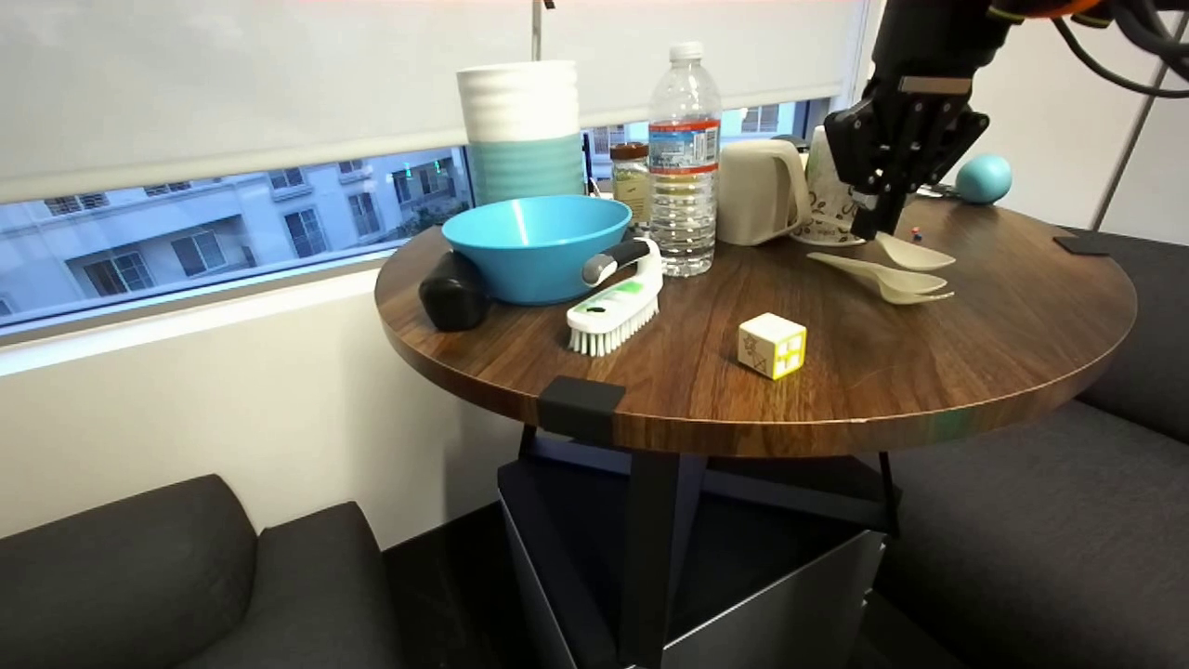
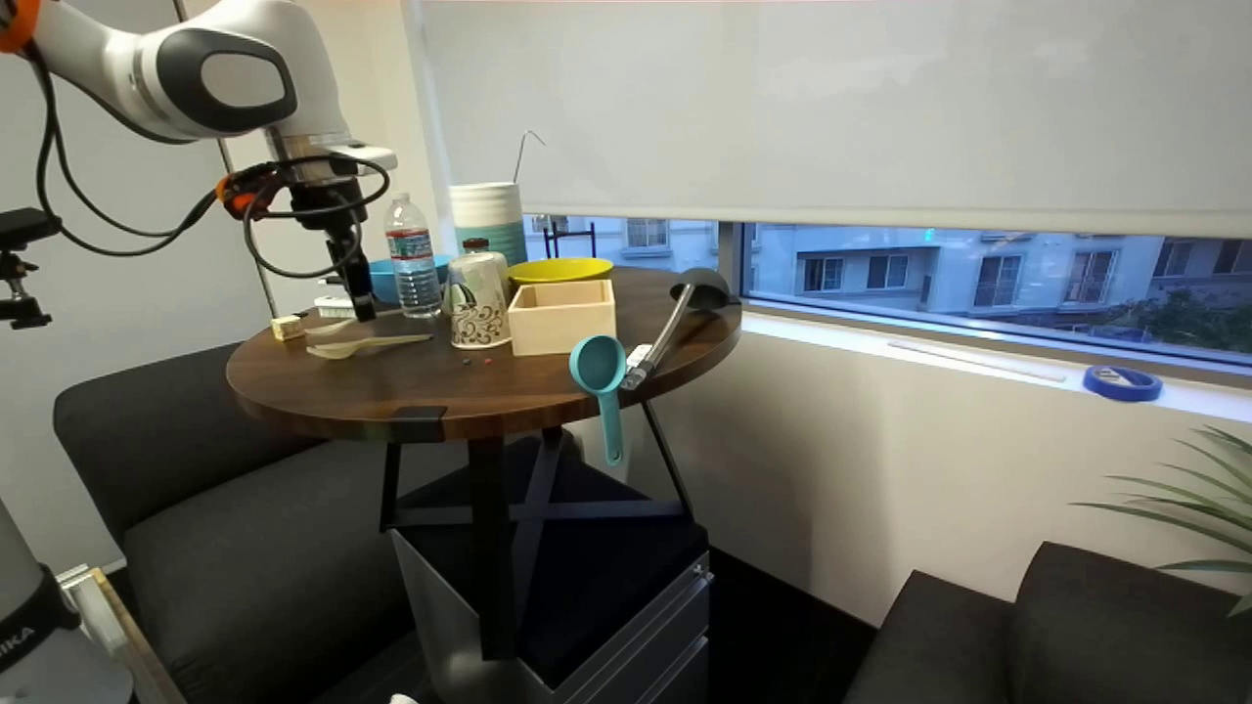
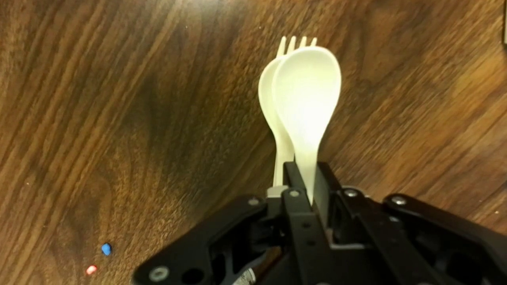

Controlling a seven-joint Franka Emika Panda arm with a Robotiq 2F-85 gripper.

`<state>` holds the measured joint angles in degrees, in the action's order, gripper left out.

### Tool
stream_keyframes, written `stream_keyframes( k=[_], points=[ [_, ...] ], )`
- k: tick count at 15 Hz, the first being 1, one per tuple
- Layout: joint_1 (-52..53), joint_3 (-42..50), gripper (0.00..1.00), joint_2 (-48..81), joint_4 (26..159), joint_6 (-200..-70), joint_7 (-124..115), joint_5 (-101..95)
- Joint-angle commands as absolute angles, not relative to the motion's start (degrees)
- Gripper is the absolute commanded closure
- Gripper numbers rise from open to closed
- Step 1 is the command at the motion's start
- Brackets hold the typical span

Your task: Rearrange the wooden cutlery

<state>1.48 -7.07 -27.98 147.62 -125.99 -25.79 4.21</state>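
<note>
Jaws: clamped on upper spoon [image 3: 307, 87] | blue bowl [image 1: 539, 265], wooden box [image 2: 565, 328]: floors hidden | bottle [image 1: 685, 177]: capped, upright

"And the tabletop [image 1: 864, 362]?"
"Wood, streaky grain, low sheen; the top spoon [image 3: 307, 87] looks smooth, its hollow catching a glare."
"The bottle [image 1: 685, 204]?"
"Clear, ribbed plastic; the blue bowl [image 1: 534, 265], smooth and glossy; the box [image 2: 562, 328], plain matt wood."
"The gripper [image 3: 309, 172]?"
"Matt black, with shiny metal screws [image 3: 398, 200]; the seat [image 1: 1040, 530], dull dark cloth."
</note>
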Motion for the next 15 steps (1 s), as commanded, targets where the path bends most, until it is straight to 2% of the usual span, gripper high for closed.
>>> stream_keyframes(
  k=[1, 15],
  points=[
    [0.9, -7.5, 0.97, -28.5, 148.9, -127.5, -26.0, 5.2],
    [0.8, -7.3, 0.97, -28.1, 149.3, -128.5, -25.9, 5.6]
  ],
)
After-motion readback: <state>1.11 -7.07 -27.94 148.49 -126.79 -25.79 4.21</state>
